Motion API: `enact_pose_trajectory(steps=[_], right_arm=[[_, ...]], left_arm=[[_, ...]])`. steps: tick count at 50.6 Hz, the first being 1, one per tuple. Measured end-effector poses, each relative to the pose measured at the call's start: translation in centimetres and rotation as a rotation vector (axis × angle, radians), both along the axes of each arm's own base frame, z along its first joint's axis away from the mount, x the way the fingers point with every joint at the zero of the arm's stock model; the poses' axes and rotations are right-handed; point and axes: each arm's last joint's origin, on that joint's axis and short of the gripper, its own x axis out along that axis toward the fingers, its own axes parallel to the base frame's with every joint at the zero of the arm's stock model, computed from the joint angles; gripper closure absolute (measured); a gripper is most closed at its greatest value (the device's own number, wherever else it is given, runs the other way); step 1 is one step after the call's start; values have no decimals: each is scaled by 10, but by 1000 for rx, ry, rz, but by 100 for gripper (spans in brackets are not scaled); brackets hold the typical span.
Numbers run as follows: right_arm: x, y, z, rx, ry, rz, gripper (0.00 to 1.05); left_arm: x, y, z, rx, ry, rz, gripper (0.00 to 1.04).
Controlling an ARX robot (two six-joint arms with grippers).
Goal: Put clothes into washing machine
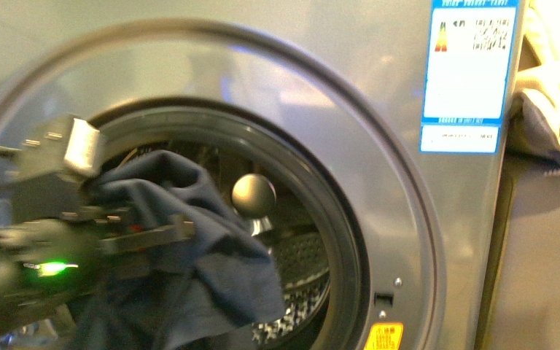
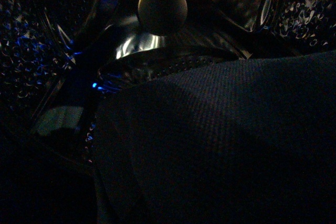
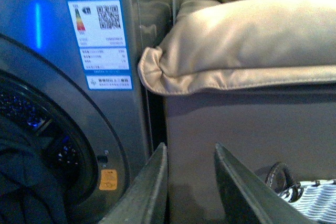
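Observation:
The silver-grey washing machine point(image 1: 379, 146) fills the front view, its round port open onto the perforated drum point(image 1: 302, 266). The dark charcoal clothes point(image 1: 204, 262) hang across the left half of the port, partly inside the drum. My left gripper point(image 1: 164, 232) is at the port's left edge, shut on the clothes. In the left wrist view the clothes point(image 2: 226, 140) cover the lower part and hide the jaws; the drum point(image 2: 31, 51) lies beyond. My right gripper point(image 3: 191, 182) is open and empty, to the right of the machine point(image 3: 131, 108), which shows the clothes point(image 3: 26, 182) in its port.
A round metal knob point(image 1: 254, 195) sits at the drum's back. The machine's front bears a blue-white energy label point(image 1: 467, 73) and an orange sticker point(image 1: 383, 337). Cream padded fabric point(image 3: 247, 45) lies on a grey unit point(image 3: 247, 124) right of the machine. A striped item point(image 3: 312, 198) lies by the right gripper.

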Motion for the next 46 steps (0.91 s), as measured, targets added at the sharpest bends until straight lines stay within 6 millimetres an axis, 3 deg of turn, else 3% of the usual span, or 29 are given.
enact_pose_trajectory(steps=[8, 22, 46], right_arm=[[1, -11, -35, -10, 9, -6, 104], [1, -12, -70, -9, 12, -13, 102], [1, -12, -107, -9, 15, -11, 102]], left_arm=[[14, -10, -17, 29, 29, 0, 95], [40, -16, -39, 73, 74, 17, 95], [110, -18, -58, 152, 156, 69, 95]])
